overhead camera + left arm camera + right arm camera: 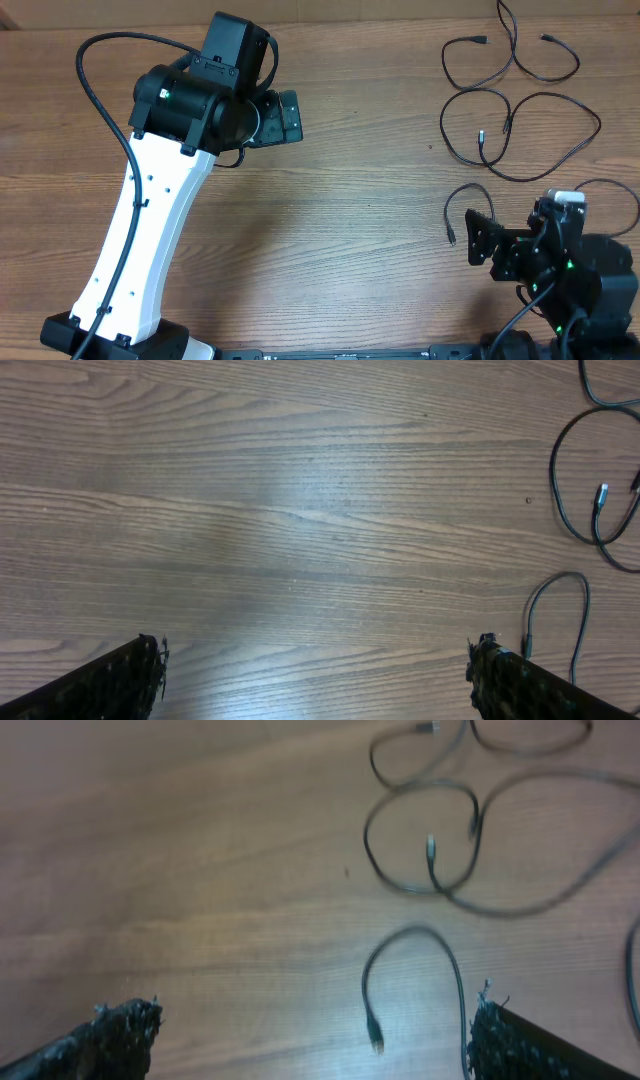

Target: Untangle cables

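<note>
Lying in loose, wavy loops, the cables [508,122] sit at about two o'clock on the bench [350,220]. Most of them are spread apart, so each one is easy to see. Two loops in the middle seem to cross, so I think the job is not done.

One small loop [465,205] lies alone, lower down, just beside the right claw [480,240]. That claw waits at five o'clock, spread wide and holding nothing. It is the closest one, so it looks ready to pick up a cord.

The left claw [285,115] is at eleven o'clock, well apart from the cables. It too is spread wide and holds nothing, over bare wood. It may be keeping out of the way.
</note>
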